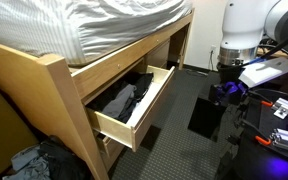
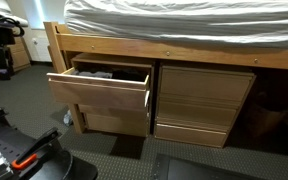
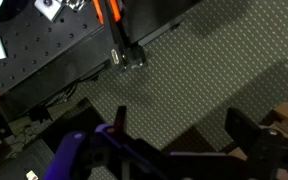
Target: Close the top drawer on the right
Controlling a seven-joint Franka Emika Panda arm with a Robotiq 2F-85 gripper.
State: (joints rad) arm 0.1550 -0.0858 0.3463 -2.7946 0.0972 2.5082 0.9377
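The top drawer of pale wood is pulled far out from under the bed, with dark clothes inside. It also shows in an exterior view, with a plain flat front panel. My gripper hangs well away from the drawer, above the dark carpet, and appears small and dark in an exterior view. In the wrist view the gripper is open and empty, with only carpet between its two black fingers.
Shut drawers sit below the open one and in the neighbouring stack. The bed rail and square post frame the drawer. A black base plate with orange-handled tools lies by the robot. Clothes lie on the floor.
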